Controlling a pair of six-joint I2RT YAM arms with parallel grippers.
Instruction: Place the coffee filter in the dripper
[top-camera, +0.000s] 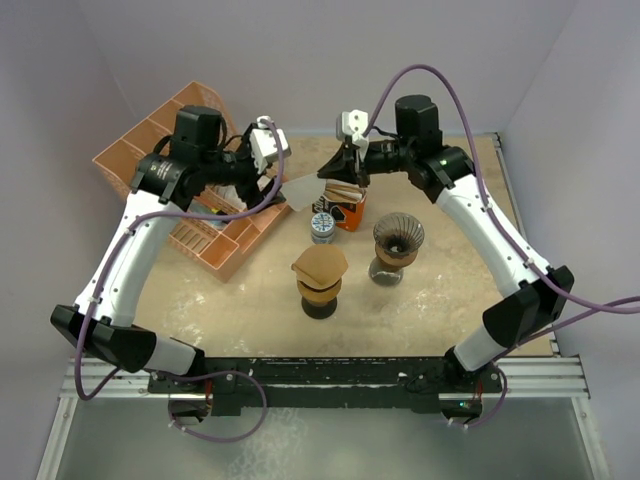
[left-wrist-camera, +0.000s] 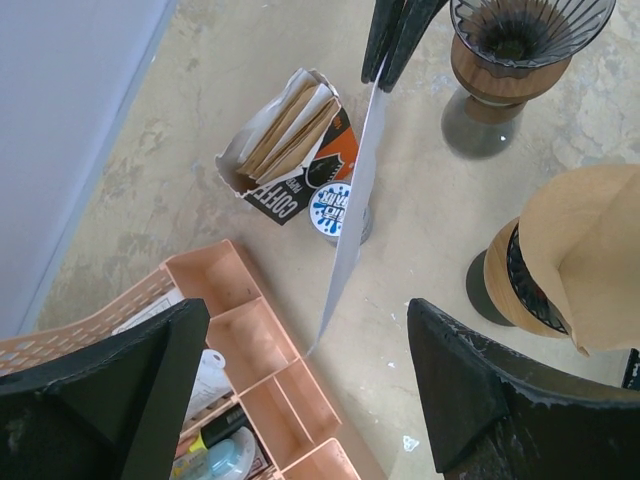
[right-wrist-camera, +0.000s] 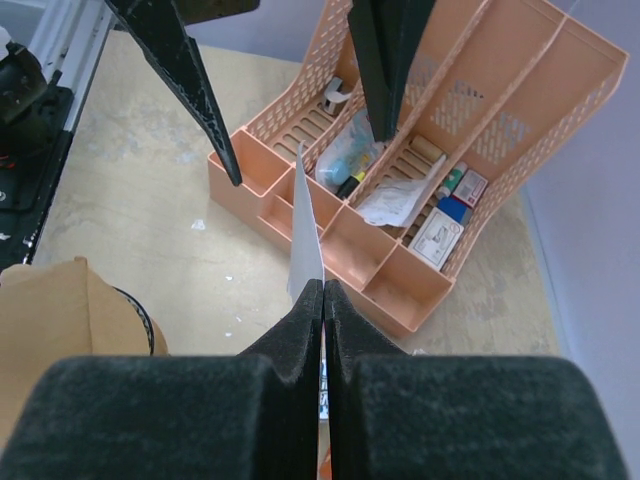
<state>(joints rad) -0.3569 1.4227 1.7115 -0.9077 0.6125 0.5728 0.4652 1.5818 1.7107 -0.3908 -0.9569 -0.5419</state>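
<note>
From above, the coffee filter (top-camera: 300, 188) is a broad pale flap hanging over the far middle of the table. The right wrist camera shows the right gripper (right-wrist-camera: 323, 292) pressed together on its edge, and the left wrist camera shows the left gripper (left-wrist-camera: 305, 318) spread wide on either side of its lower tip, clear of it. The peach organiser tray (left-wrist-camera: 230, 290) at far left holds small boxes and packets, the torn filter pack (left-wrist-camera: 290, 150) is stuffed with brown filters, the near dripper (top-camera: 320, 280) wears a brown one, and the dark glass dripper (top-camera: 398, 238) to its right is empty. All of it stands on a mottled beige tabletop (top-camera: 440, 300) between pale lilac walls (top-camera: 300, 50).
</note>
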